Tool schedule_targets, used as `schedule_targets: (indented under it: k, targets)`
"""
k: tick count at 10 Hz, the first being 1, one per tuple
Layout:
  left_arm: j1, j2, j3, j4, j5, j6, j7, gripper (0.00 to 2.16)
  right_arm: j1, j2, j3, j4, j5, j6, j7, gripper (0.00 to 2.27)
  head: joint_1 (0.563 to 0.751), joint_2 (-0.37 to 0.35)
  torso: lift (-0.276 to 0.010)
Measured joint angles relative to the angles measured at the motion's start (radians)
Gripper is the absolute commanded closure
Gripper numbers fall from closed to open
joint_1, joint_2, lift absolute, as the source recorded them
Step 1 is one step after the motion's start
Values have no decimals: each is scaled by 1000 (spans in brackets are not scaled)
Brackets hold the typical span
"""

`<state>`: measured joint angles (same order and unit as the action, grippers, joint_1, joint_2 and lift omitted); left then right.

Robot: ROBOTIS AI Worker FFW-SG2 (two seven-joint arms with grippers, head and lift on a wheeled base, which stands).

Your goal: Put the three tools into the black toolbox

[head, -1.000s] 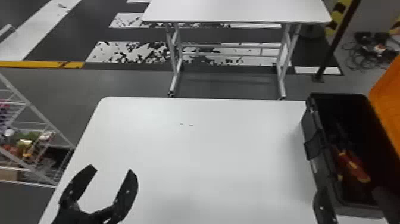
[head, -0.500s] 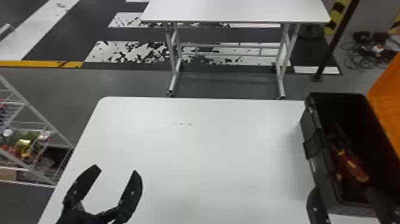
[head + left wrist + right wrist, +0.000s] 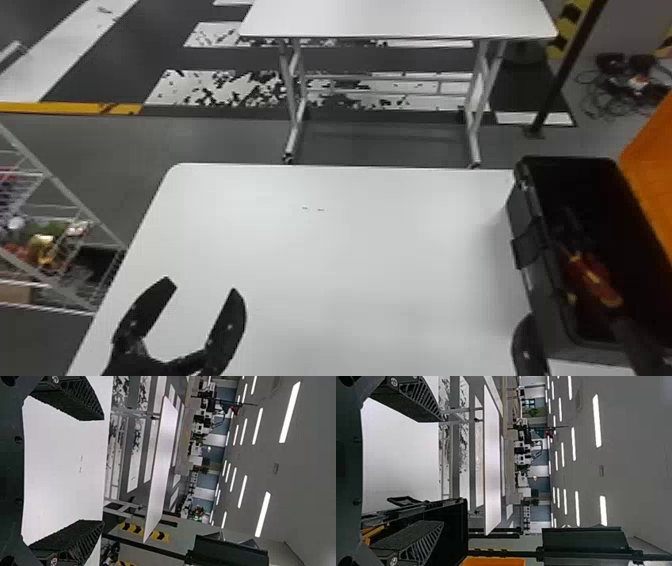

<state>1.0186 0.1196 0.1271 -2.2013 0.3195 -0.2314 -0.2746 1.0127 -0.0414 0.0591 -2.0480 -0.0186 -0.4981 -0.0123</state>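
The job looks all but done, though the count cannot be settled from here. The toolbox stands at the right end of the table, its orange lid swung open. Inside, down on the floor of the box as far as can be told, lies a tool with red and yellow handles. Beyond it are dark shapes that may belong to another tool, and beside it a small yellow bit that could be part of a further one; the shadow in there is too deep to say whether all three are in. The right gripper is spread wide and grasps nothing, one finger by the outer face of the front wall and the other above the opening. The left gripper is likewise parted and bare, over the near left of the table. With both claws released, probably all that is left is to draw the right one well away without its finger catching the rim. The lid may be left up, since the task asks only that the tools go in.
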Motion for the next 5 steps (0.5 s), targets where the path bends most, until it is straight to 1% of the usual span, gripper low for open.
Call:
schedule_targets:
  k: [5]
  targets:
    - [2,-2,-1,0,-3,-6,-1,70,8,-3,5,9,4,-40,6,83,695,95,-51]
